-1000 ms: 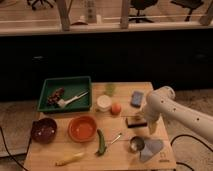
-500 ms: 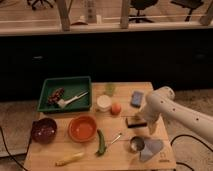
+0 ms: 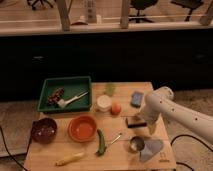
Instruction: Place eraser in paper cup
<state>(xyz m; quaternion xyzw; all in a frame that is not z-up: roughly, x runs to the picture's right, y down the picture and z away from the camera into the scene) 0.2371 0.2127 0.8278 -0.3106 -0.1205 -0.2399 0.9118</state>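
Wooden table (image 3: 120, 156) carried eraser (image 3: 133, 122) right of center, gripper (image 3: 144, 123) just beside its right end; it was open, but whether it had hold of the eraser couldn't be told. Paper cup (image 3: 103, 102) stood apart, up-left.

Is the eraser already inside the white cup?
No, the eraser lies on the table, apart from the white cup, with the gripper close beside it.

The gripper (image 3: 142, 122) hung low over the wooden table (image 3: 50, 152), right at the dark eraser (image 3: 133, 121). The white paper cup (image 3: 104, 103) stood nearby, just beside a small orange fruit (image 3: 116, 108).
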